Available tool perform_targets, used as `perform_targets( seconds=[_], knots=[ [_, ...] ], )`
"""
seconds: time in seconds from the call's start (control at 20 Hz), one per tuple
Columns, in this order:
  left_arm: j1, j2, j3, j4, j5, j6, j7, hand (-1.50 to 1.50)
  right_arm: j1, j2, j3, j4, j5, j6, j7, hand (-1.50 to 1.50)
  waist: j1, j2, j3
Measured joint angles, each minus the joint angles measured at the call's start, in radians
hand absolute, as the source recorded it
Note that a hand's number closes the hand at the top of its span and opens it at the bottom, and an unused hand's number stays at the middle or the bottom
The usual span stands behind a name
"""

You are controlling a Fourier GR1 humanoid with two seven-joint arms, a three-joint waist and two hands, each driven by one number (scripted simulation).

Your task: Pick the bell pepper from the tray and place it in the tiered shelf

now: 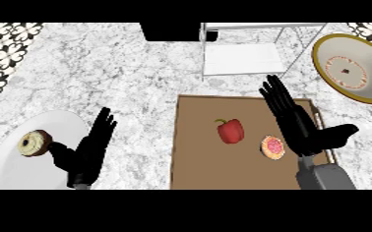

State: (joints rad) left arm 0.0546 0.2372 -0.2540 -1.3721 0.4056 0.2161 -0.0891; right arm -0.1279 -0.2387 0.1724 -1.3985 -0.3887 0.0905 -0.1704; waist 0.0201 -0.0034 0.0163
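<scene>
Both hands are open with straight fingers: the right hand hovers over the brown tray, the left hand rests beside a white plate. On the tray lies the red bell pepper, not yet grasped. The reach seems just beginning; next the right hand should move left, close around the pepper, then carry it to the white tiered shelf.

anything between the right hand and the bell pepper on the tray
In the head view, a small pink-topped pastry lies between the right hand and the bell pepper.
</scene>
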Motion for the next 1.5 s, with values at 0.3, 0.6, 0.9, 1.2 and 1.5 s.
perform_targets(
  seconds=[0.3,0.6,0.9,1.2,1.5],
  knots=[
    [-0.12,0.08,-0.016,-0.047,-0.132,0.041,0.014,0.0,-0.144,-0.073,0.008,-0.049,0.141,-0.077,0.064,-1.5,-0.021,-0.002,-0.013],
    [-0.16,0.114,-0.032,-0.063,-0.178,0.037,0.011,0.0,-0.13,-0.123,-0.066,-0.019,0.246,-0.257,0.034,-1.5,-0.06,-0.003,-0.019],
    [-0.231,0.108,-0.055,-0.059,-0.223,0.032,0.058,0.0,-0.089,-0.012,-0.115,0.046,0.384,-0.525,-0.185,-1.5,-0.035,0.004,-0.016],
    [-0.235,0.082,-0.054,-0.043,-0.262,0.029,0.053,0.0,-0.028,-0.047,-0.089,-0.01,0.371,-0.406,-0.239,-1.5,-0.028,0.002,-0.017],
    [-0.247,0.087,-0.037,-0.05,-0.264,0.01,0.077,0.0,-0.02,-0.159,0.03,-0.193,0.517,-0.358,0.017,-1.5,-0.029,-0.001,-0.018]
  ],
)
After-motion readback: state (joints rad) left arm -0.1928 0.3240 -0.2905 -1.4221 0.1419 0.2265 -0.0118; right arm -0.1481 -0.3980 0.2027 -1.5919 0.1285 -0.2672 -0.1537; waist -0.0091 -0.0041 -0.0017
